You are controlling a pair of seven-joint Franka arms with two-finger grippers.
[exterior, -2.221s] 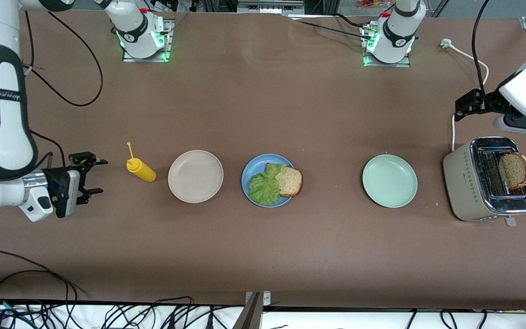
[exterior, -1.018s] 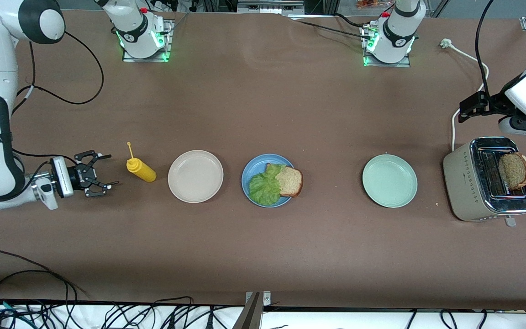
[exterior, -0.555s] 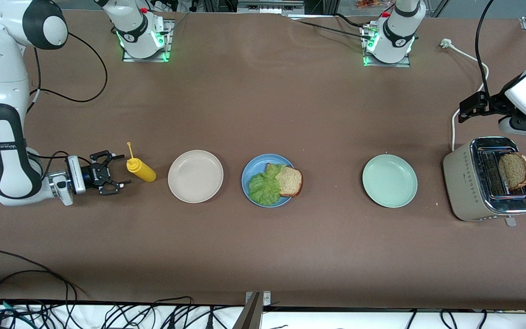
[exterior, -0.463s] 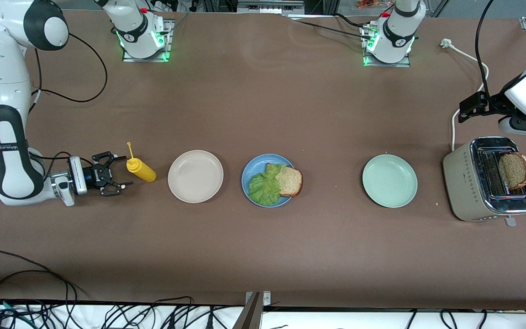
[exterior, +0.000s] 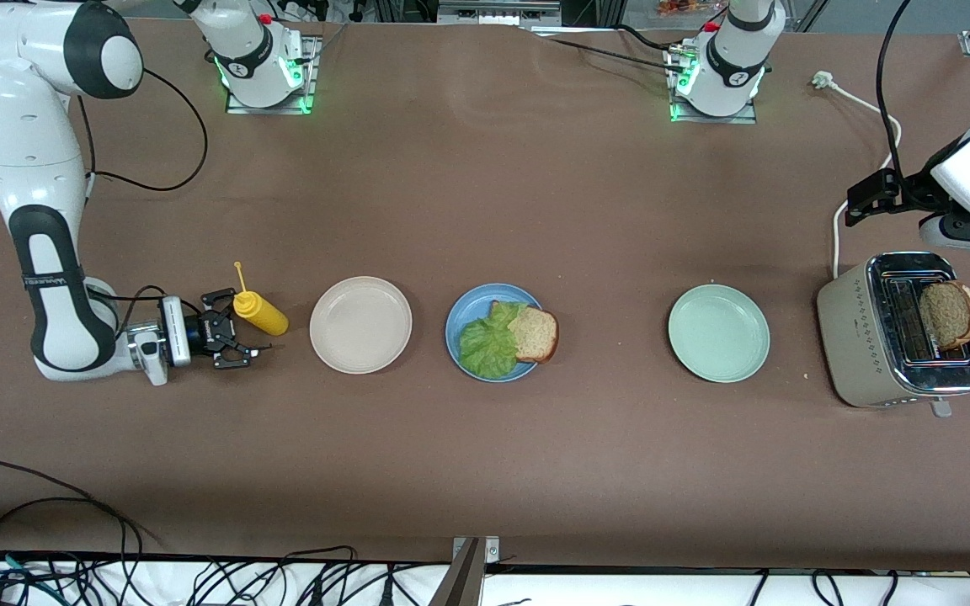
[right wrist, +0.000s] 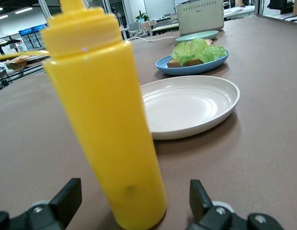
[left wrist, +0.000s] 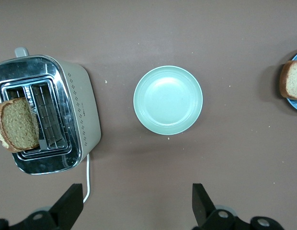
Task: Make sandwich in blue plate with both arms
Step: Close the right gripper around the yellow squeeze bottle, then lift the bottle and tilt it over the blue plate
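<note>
From the front, three plates line the tabletop: the blue plate holds lettuce half covering one bread slice, a second slice stands in the toaster, and the right end effector is spread beside the yellow bottle. In the left wrist view, the left end effector hangs released over bare tabletop near the mint plate, the blue plate cut off at the edge. The right wrist view's bottle is cropped on top, apparently between the fingers.

Along the worktop, from the right arm's end: bottle, plate, plate bearing lettuce and bread; plate; toaster holding bread.
</note>
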